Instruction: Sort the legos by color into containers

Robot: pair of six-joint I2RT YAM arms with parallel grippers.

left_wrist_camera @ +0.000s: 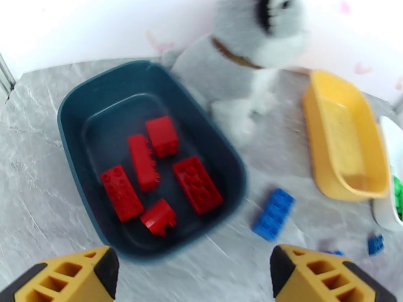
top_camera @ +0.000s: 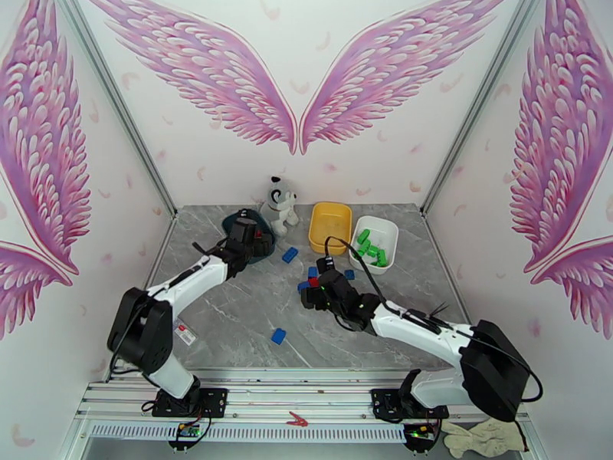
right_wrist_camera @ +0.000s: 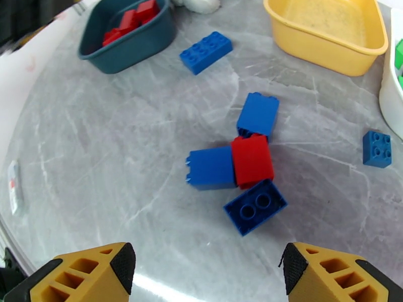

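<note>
My left gripper hangs open and empty over the near rim of the dark teal tub, which holds several red legos. From above, the left gripper covers most of that tub. My right gripper is open just short of a cluster of one red lego and three blue legos; from above, this gripper is mid-table. The yellow tub has nothing in it. Green legos lie in the white tub.
Loose blue legos: a long one beside the teal tub, a small one near the white tub, another toward the table's front. The plush dog stands between the teal and yellow tubs at the back.
</note>
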